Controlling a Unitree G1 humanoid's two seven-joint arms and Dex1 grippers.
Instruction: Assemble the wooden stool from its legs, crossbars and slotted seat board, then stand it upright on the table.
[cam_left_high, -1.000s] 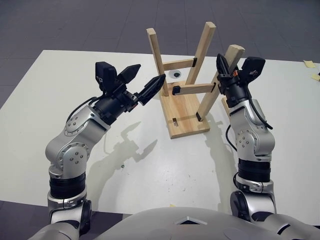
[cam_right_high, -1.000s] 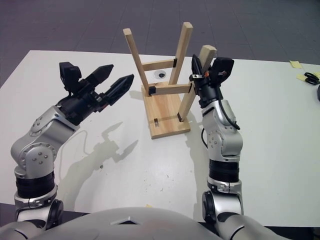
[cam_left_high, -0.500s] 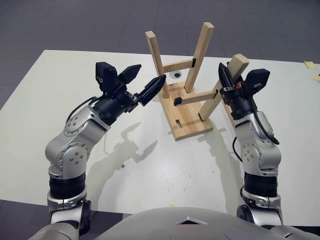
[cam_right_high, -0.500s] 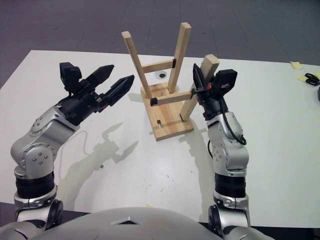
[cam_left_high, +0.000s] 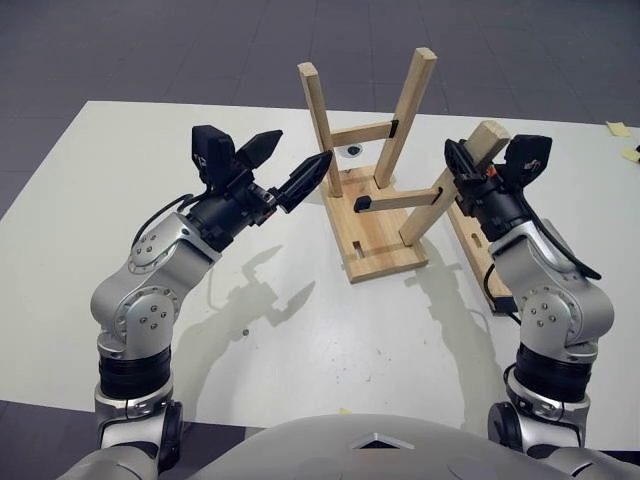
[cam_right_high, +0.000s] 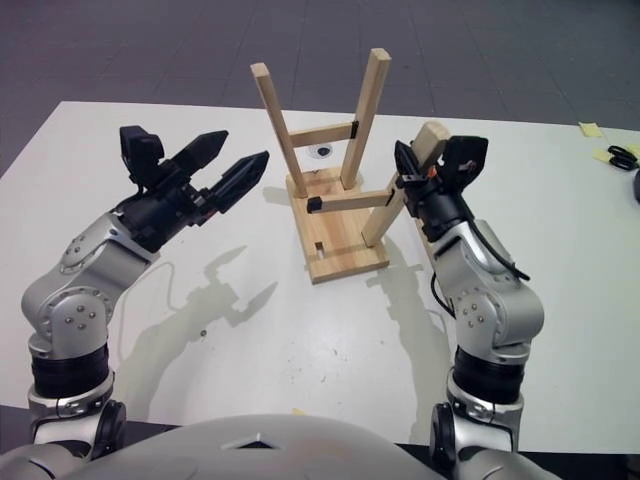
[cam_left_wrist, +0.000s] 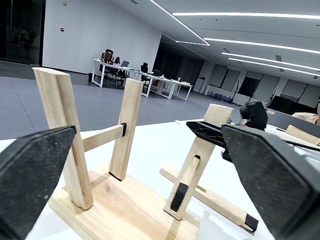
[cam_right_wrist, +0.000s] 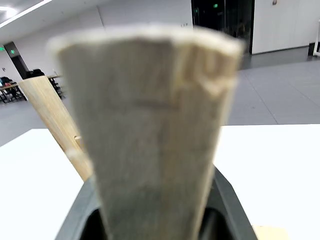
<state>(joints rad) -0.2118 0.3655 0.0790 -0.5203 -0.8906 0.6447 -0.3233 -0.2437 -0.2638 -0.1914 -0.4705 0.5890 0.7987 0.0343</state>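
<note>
Seat board (cam_left_high: 385, 255) lies flat on the table (cam_left_high: 120, 160). Your right gripper (cam_left_high: 468, 172) clamps the tilted third leg (cam_left_high: 428, 210) at the board's right edge; your left gripper (cam_left_high: 298, 155) gapes wide, empty, left of the board.

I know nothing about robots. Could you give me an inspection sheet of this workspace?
Surface: white table.
Job's things: seat board lying flat; two upright legs joined by a crossbar; tilted leg; loose piece lying beside it.
Clutter: yellow scraps at the right edge.
Grippers: left gripper, fingers open, hovering left of the seat board; right gripper shut on the tilted leg.
Cables: black cable along the right arm.
Surroundings: dark tiled floor.
</note>
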